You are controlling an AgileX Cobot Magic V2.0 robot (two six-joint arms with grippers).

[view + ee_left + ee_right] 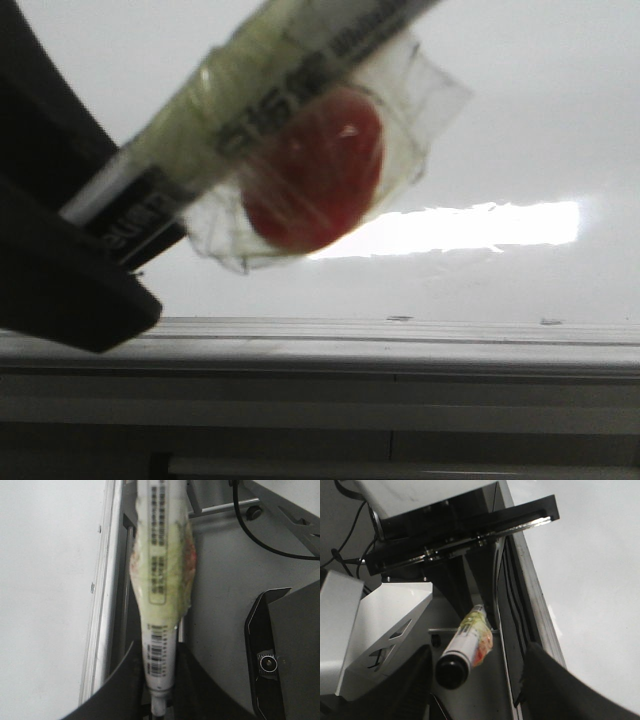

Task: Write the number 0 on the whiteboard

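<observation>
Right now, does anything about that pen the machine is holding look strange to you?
Yes. The white barcode-printed marker, gripped in the left gripper, has yellowish clear tape bunched around its barrel, with a red round piece trapped under it. The wrap is crinkled and loose at the edges. The glossy white whiteboard shows no drawn loop.

Lighting is even and fairly bright, with a sharp rectangular glare patch on the glossy whiteboard (560,120) in the front view. The taped marker (270,110) close to that camera is soft and blurred. Both wrist views are grainy, their dark near edges out of focus.
</observation>
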